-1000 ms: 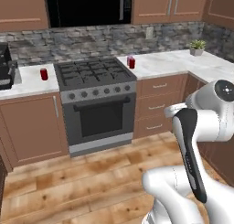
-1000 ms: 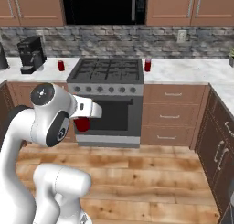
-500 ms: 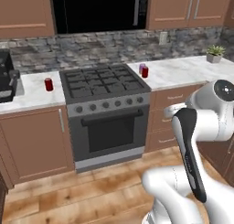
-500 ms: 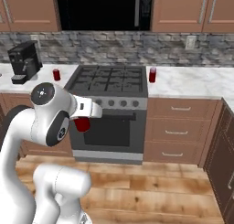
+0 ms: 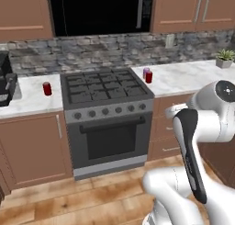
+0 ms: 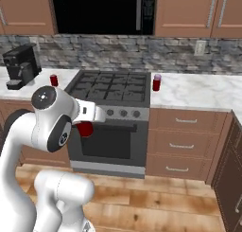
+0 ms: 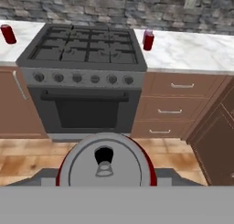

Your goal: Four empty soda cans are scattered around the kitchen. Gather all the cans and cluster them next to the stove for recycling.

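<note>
Hand view: claw (image 7: 106,182) is clamping a red can (image 7: 106,166) (silvery top facing the camera), carrying it toward two cans (image 5: 147,75) waiting beside the stove (image 5: 108,114).

Four soda cans (image 7: 148,40) (three red), one stove (image 7: 87,54).

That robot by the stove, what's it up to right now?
It is collecting soda cans beside the stove. Its gripper is shut on a red can, held low in front of the oven door. Two cans already stand together on the counter right of the stove, one red and one purple-pink. Another red can stands on the counter to its left.
</note>
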